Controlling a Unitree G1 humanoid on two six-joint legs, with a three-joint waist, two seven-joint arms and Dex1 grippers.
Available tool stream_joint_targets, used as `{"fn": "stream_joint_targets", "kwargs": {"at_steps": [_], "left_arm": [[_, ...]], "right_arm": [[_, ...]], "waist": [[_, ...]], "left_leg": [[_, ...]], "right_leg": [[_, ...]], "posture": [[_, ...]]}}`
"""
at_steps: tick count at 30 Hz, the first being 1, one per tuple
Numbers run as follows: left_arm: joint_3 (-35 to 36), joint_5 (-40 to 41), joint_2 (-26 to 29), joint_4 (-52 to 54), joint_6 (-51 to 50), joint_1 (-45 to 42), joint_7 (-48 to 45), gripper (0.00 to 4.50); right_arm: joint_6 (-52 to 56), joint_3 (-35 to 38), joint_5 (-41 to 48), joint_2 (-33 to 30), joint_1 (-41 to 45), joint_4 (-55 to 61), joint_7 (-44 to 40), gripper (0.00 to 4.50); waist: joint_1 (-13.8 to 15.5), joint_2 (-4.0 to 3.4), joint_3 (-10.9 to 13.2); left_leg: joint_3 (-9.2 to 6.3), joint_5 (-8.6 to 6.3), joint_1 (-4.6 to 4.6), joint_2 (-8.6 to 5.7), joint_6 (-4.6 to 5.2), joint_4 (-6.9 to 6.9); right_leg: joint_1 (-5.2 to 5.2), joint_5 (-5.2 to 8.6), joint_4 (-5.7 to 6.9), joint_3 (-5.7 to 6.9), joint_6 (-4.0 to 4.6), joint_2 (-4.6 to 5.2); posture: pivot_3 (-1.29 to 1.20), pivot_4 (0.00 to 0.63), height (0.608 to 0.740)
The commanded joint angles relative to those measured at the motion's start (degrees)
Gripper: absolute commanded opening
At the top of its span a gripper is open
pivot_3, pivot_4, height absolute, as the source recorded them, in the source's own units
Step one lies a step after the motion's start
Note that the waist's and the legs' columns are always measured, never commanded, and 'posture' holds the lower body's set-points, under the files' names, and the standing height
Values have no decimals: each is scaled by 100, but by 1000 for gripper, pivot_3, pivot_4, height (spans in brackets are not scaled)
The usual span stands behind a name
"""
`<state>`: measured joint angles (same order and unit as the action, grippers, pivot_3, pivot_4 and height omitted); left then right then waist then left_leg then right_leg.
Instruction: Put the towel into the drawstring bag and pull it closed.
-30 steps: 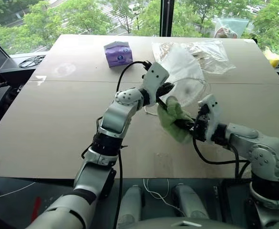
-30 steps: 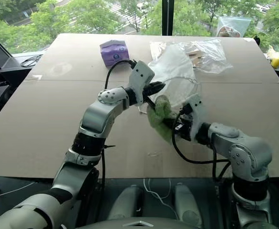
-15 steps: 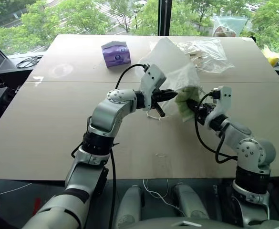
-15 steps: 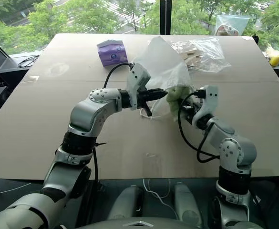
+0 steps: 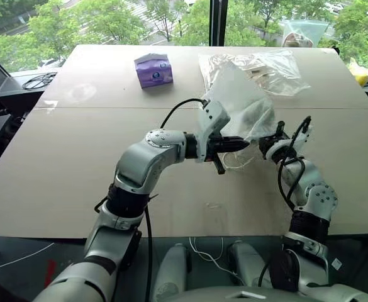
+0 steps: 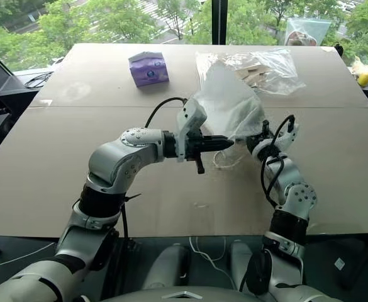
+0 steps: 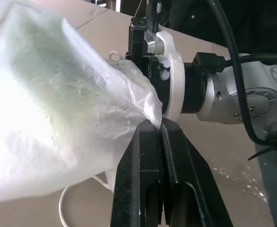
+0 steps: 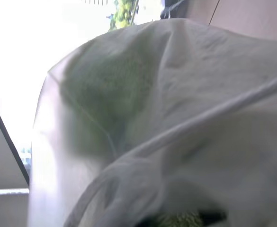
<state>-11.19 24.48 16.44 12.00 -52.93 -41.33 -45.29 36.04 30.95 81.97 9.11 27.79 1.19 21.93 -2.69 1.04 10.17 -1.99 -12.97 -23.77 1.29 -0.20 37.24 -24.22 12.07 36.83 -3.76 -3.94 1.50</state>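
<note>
Right now my left pincer (image 5: 241, 143) is pressed together on the rim of the drawstring bag (image 5: 243, 107), its two black fingers (image 7: 152, 156) pinching a fold of the thin white fabric at the mouth. That arm reaches level across the middle of the worktop (image 5: 77, 157), toward my right side. The bag stands puffed up above the worktop surface, a little right of centre and nearer the far edge than the near one, held aloft between my two arms.

My right pincer (image 5: 267, 142) is pushed into the bag's mouth from the opposite side; its fingertips are hidden by the fabric, and they are closed almost fully. Through the translucent cloth I see the towel (image 8: 112, 90) as a pale green fluffy mass, inside the bag, with another scrap of green at the lower edge of the pouch close to my right wrist. A white cord (image 8: 214, 113) runs across the fabric in front of it, and a loop of drawstring (image 5: 237, 160) hangs below the bag over the worktop, between the two pincers.

Behind the bag, toward the far edge, lies a clear crinkly plastic bag (image 5: 278, 66). A small purple box (image 5: 154, 69) stands near the far edge, left of centre.
</note>
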Motion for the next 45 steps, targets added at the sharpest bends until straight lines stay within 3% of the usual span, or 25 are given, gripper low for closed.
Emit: {"fn": "stream_joint_targets", "kwargs": {"at_steps": [1,5,6,8,10,12,13,19,24,26,30,34,41,45], "left_arm": [[272,156,-172,-48,85,-136,228,0],[340,52,-381,-470,223,-135,495,0],[308,-11,-383,-556,325,-144,514,0],[364,-39,-457,-729,431,-219,620,0],[406,-77,-502,-884,545,-302,720,0],[348,-243,-511,-1067,774,-382,819,0],[364,-282,-550,-1172,848,-434,888,0],[647,-351,-845,-1758,1208,-813,1247,0],[828,-514,-1039,-2536,1602,-1249,1534,0],[847,-522,-1102,-2708,1694,-1355,1539,0],[788,-557,-1181,-2825,1827,-1408,1459,0],[764,-565,-1210,-2843,1863,-1362,1425,0],[716,-590,-1215,-2794,1840,-1320,1339,0],[707,-629,-1172,-2828,1867,-1349,1321,0]], "right_arm": [[-831,-463,560,1324,761,305,686,37],[-1523,-1065,634,1227,682,507,1465,37],[-1648,-1186,676,1176,638,539,1601,989],[-1705,-1416,749,1004,543,612,1702,1553],[-1738,-1593,773,830,452,676,1796,2693],[-1605,-1758,882,602,299,771,1930,3529],[-1448,-1867,900,442,218,823,2003,3695],[-604,-2274,1306,-341,-347,1593,2585,3695],[488,-2544,1692,-1736,-961,2395,1871,3695],[1049,-2761,1220,-2627,-1173,2754,1064,3695],[981,-2867,-564,-4200,-1710,3625,-1142,3695],[405,-3138,-2887,-5238,-1929,3327,-1786,3695],[269,-4041,-4980,-5521,-2026,2720,-2401,3695],[219,-3855,-4946,-4706,-1884,2364,-2603,3695]], "waist": [[-52,-2,1],[-99,-3,1],[-101,-3,1],[-100,-3,1],[-97,-3,1],[-95,-3,1],[-94,-3,1],[-54,-2,1],[35,-1,1],[37,-2,1],[34,1,1],[33,3,3],[41,4,2],[47,5,3]], "left_leg": [[0,0,1,1,0,0],[1,0,-1,1,0,0],[1,0,-1,1,0,0],[0,0,-2,1,0,0],[1,0,-3,0,0,0],[1,0,-3,0,0,1],[1,0,-3,0,0,1],[-1,0,-6,0,0,-1],[2,0,-11,-5,0,1],[5,0,-12,-8,1,3],[6,-1,-10,-9,1,1],[5,-1,-7,-7,1,0],[10,0,-6,-7,1,10],[12,0,-8,-8,0,10]], "right_leg": [[0,0,0,-1,-1,-2],[0,0,0,-2,0,-2],[0,0,0,-3,1,-2],[-1,-3,0,-3,5,-2],[-1,-4,0,-3,7,-1],[0,-4,-1,-3,7,0],[0,-4,-1,-3,7,0],[0,-4,-3,-2,8,0],[0,-4,-10,-2,7,6],[0,-2,-11,-5,5,8],[1,17,-14,-7,0,8],[1,12,-14,-6,-18,3],[1,14,-11,-13,-13,3],[1,10,-12,-14,-18,5]], "posture": [[0,150,740],[0,150,740],[0,150,740],[0,150,740],[0,150,740],[0,150,740],[0,150,740],[0,150,740],[0,150,740],[0,150,740],[0,150,740],[0,150,740],[0,150,740],[0,150,740]]}}
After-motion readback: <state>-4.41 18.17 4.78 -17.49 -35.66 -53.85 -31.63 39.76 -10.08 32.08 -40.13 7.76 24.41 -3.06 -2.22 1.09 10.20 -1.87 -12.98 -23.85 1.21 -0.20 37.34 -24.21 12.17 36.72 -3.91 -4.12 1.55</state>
